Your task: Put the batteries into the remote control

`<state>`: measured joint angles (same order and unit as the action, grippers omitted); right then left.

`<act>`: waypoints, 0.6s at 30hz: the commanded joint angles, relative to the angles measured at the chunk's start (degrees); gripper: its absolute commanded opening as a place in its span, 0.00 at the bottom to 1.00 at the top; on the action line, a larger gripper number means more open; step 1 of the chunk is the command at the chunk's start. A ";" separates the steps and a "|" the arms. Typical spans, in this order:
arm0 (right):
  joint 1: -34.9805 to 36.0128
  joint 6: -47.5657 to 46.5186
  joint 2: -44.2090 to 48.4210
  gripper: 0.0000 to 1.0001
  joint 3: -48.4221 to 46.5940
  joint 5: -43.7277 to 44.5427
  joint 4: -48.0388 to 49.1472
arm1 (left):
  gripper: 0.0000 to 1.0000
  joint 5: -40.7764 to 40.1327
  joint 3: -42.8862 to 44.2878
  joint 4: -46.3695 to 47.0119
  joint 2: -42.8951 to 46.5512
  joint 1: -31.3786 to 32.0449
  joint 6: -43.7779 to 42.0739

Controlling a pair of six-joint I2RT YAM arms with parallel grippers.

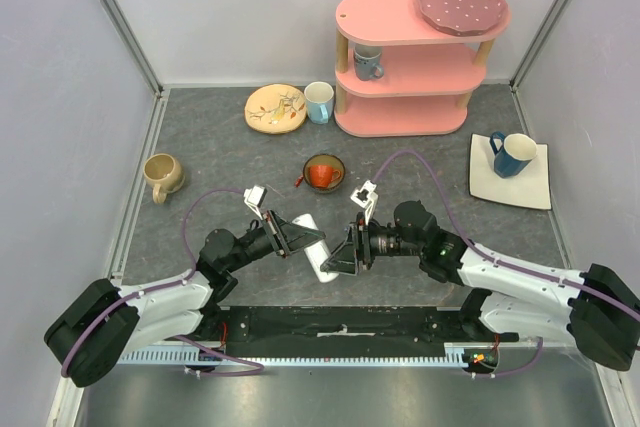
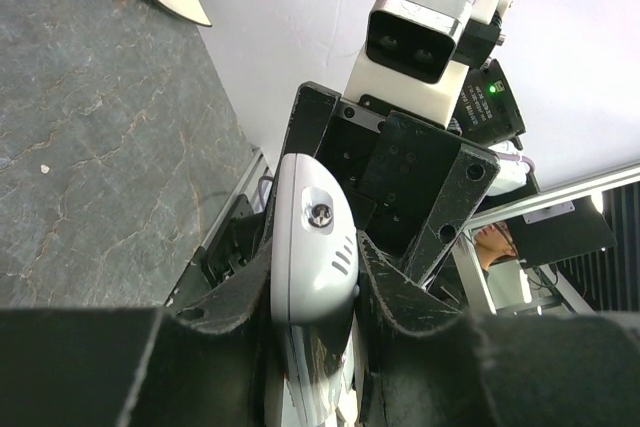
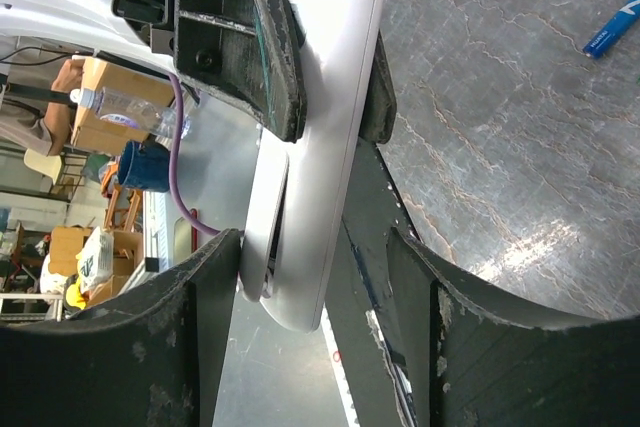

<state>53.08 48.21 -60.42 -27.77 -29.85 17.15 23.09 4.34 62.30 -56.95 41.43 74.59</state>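
Note:
The white remote control (image 1: 314,247) is held off the table between both arms. My left gripper (image 1: 298,236) is shut on it; in the left wrist view its black fingers (image 2: 225,292) press both sides of the remote control (image 2: 310,247). My right gripper (image 1: 340,253) straddles the remote's other end. In the right wrist view the remote control (image 3: 325,187) sits between the right gripper (image 3: 312,247) jaws: one finger (image 3: 205,307) touches its thin cover, which gapes slightly from the body, and the other stands apart. A blue battery (image 3: 612,35) lies on the table.
A dark bowl (image 1: 338,163) with orange-red contents sits just beyond the grippers. Further off are a beige mug (image 1: 162,176), a patterned plate (image 1: 275,108), a white-blue mug (image 1: 319,102), a pink shelf (image 1: 420,77) and a blue mug (image 1: 512,153) on a white square plate (image 1: 530,187).

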 commanded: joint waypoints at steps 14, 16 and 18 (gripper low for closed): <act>-0.17 2.33 -2.95 0.56 0.35 0.67 5.97 | 0.02 2.66 0.85 3.53 2.89 -0.21 1.97; -0.08 2.42 -2.95 0.53 0.35 0.67 5.97 | 0.02 2.75 0.76 3.18 3.16 -0.21 1.70; -0.08 2.94 -2.86 0.54 0.35 0.58 6.23 | 0.02 2.40 0.58 2.30 3.33 -0.21 1.26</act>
<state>53.15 51.03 -62.74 -27.77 -30.79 22.09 23.20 4.34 61.98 -55.27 40.95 74.72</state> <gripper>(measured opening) 0.534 0.325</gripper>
